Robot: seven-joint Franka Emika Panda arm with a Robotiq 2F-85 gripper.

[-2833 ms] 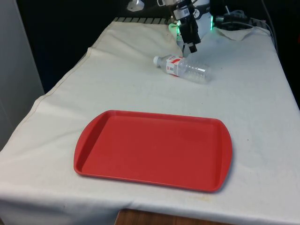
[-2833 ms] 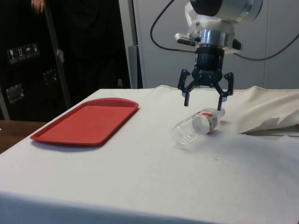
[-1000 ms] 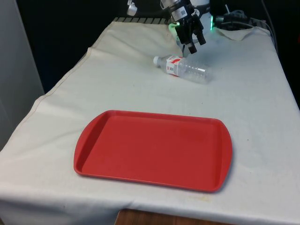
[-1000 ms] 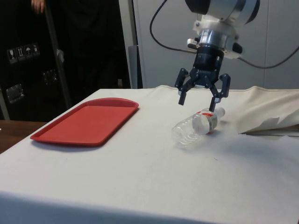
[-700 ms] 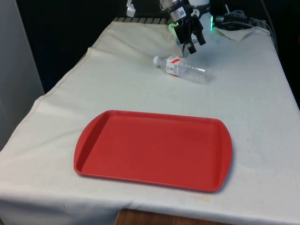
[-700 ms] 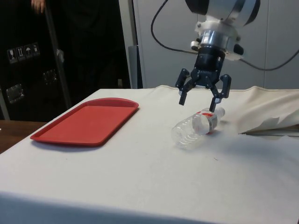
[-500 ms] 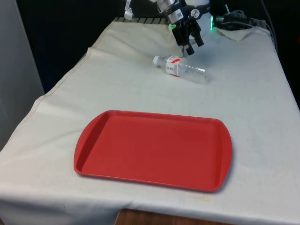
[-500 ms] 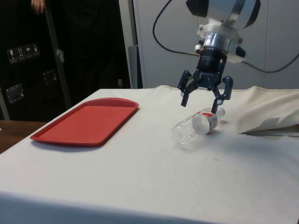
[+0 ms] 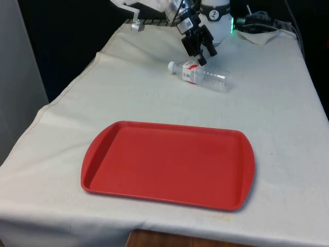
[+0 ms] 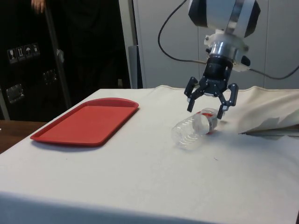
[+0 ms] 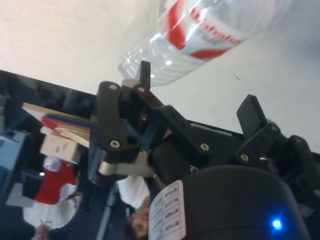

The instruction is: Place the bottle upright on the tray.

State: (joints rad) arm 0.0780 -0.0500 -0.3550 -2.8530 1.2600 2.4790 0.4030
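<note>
A clear plastic bottle (image 9: 199,74) with a red-and-white label and a white cap lies on its side on the white cloth, well beyond the red tray (image 9: 169,163). In the side view the bottle (image 10: 194,128) rests with its cap end towards the robot. My gripper (image 10: 207,108) hangs open just above the bottle's label end, tilted, with nothing between its fingers. In the front view the gripper (image 9: 200,53) stands right behind the bottle's label. The wrist view looks past one finger (image 11: 145,75) at the bottle's label (image 11: 210,27) close by. The tray holds nothing.
The tray (image 10: 88,122) sits near the table's front edge. A fold of cloth (image 10: 273,122) rises by the robot's base. A person's hand (image 10: 37,4) shows beside the dark cabinets.
The open gripper has swung and tilted, sliding towards the front view's left and lowering close over the bottle's label end. The bottle and tray have not moved.
</note>
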